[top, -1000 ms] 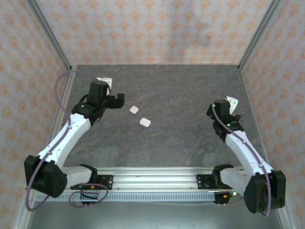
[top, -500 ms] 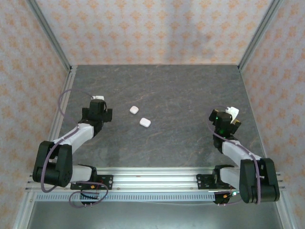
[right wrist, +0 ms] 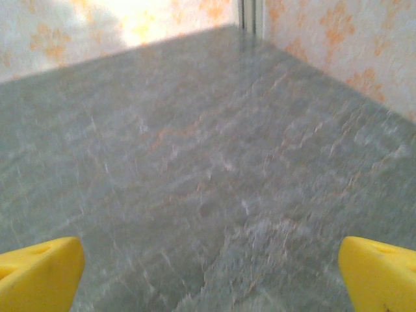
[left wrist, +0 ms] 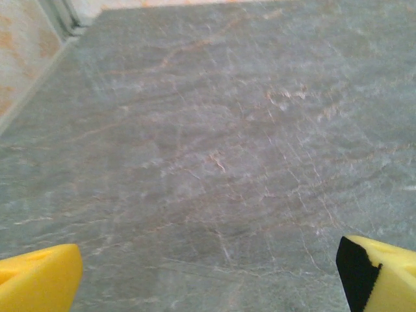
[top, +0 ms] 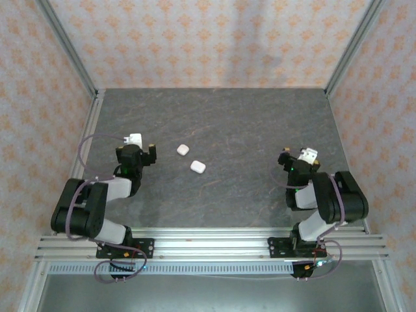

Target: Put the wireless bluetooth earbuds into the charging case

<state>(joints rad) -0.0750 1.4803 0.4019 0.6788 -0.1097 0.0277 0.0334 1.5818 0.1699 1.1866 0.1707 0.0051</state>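
Top external view: two white charging cases lie on the dark grey stone-patterned table (top: 260, 117), left of its middle. The farther case (top: 182, 149) and the nearer case (top: 197, 167) sit near each other without touching, the nearer one a little more to the right. They are too small here to tell whether their lids are up or down, and the earbuds cannot be made out. Both arms are folded low and close to their bases. The left gripper (top: 136, 155) is near the table's left edge, with the farther case just off to its right and not touching it. The right gripper (top: 299, 162) is near the right edge, well apart from both cases. In the left wrist view the left gripper (left wrist: 208, 279) has its two yellow fingertips (left wrist: 36, 279) at the bottom corners of the picture, spread wide, with bare stone surface between them and nothing held or touched. The table's left edge and the patterned wall (left wrist: 23, 39) run along the upper left. In the right wrist view the right gripper (right wrist: 208, 276) is the same: yellow fingertips (right wrist: 39, 273) spread wide at the bottom corners, holding nothing, above bare table. The far right corner of the table meets the patterned wall at the top.
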